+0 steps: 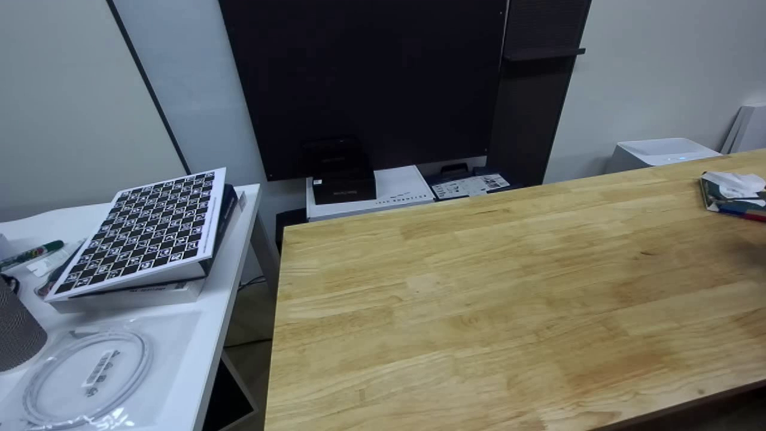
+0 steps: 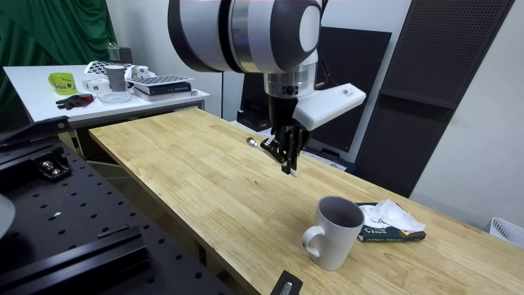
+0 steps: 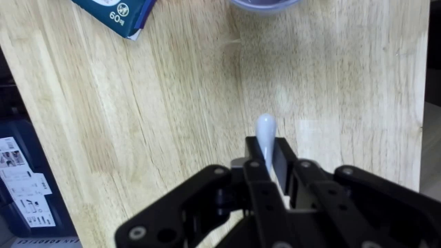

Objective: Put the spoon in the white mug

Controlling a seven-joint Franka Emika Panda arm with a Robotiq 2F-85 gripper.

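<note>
Wrist view shows me the fingers clamping the spoon above the tabletop, with handle end ahead of them, toward the white mug, so I had better carry it high, tilt it steeply and release only inside the rim.

My arm reaches over the bench; between its long edges my fingers point down, pinched nearly together.

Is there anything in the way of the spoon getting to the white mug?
Nothing visible stands between the spoon, held in the jaws, and the white mug. The dark green packet lies beside the mug, off to one side of the way there.
</note>
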